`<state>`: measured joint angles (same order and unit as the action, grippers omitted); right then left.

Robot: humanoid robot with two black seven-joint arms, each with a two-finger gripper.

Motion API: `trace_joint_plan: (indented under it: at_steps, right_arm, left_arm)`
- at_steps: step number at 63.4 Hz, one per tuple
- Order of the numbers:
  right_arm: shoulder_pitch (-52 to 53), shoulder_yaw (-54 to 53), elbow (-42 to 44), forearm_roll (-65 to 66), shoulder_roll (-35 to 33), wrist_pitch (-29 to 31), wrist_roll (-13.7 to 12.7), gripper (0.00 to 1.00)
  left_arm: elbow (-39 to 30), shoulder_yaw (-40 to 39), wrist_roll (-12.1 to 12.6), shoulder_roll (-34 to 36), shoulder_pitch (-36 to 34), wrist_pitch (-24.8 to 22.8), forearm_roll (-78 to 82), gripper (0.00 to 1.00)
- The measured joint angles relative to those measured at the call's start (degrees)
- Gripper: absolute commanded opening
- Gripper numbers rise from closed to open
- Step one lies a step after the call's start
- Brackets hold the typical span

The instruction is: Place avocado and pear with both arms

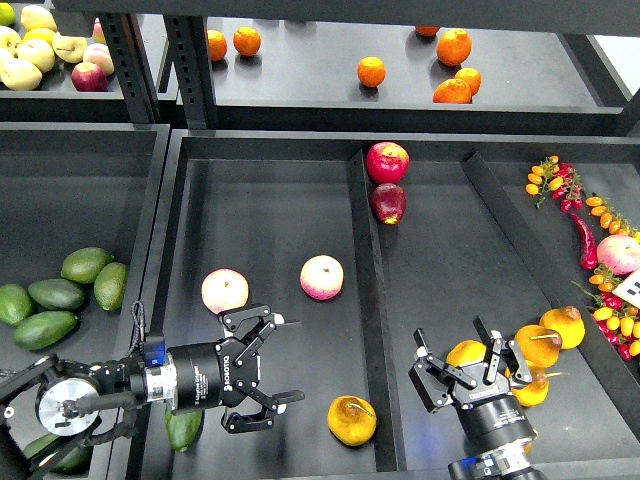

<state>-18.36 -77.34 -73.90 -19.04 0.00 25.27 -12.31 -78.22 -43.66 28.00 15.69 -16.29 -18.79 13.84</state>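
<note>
A dark green avocado point(183, 428) lies at the front left of the middle tray, partly hidden under my left arm. A yellow-orange pear point(352, 420) with a brown stem lies at the front of the same tray, by the divider. My left gripper point(287, 361) is open and empty. It points right, just left of and above the pear, with the avocado behind its wrist. My right gripper point(466, 362) is open and empty. It hovers over a cluster of yellow-orange pears point(541, 344) in the right tray.
Two pink-and-yellow apples point(224, 290) point(321, 277) lie in the middle tray. Two red fruits point(387, 161) sit by the raised divider point(366, 300). Several avocados point(55, 295) lie in the left tray. Peppers and small tomatoes point(600, 225) lie far right. Oranges point(371, 71) sit on the back shelf.
</note>
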Motion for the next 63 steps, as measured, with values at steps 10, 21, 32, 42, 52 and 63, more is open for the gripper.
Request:
trace_joint_plan:
  at_steps: [10, 21, 32, 42, 52, 63]
  right_arm:
    - [0.05, -0.12, -0.11, -0.08, 0.0, 0.06, 0.0, 1.0]
    - [0.0, -0.47, -0.11, -0.2, 0.0, 0.13, 0.0, 1.0]
    - [0.27, -0.16, -0.11, -0.25, 0.0, 0.14, -0.02, 1.0]
    - [2.56, -0.06, -0.11, -0.37, 0.0, -0.4, -0.09, 1.0]
    - [7.2, -0.2, -0.5, -0.53, 0.01, -2.34, -0.09, 1.0]
    - [10.39, -0.26, -0.65, -0.56, 0.0, -5.07, -0.1, 1.0]
  left_arm:
    - [0.82, 6.78, 0.0, 4.74, -5.79, 0.68, 0.05, 1.0]
    - [1.85, 20.46, 0.0, 11.97, -17.93, 0.85, -0.12, 1.0]
    - [2.18, 34.34, 0.0, 14.09, -30.86, 1.02, -1.13, 1.0]
    - [2.27, 44.98, -0.01, 14.66, -41.46, 1.11, -2.8, 1.0]
    - [2.27, 56.66, 0.0, 12.95, -52.17, 1.12, -8.39, 1.0]
    - [2.3, 63.48, 0.0, 8.74, -58.6, 1.13, -14.5, 1.0]
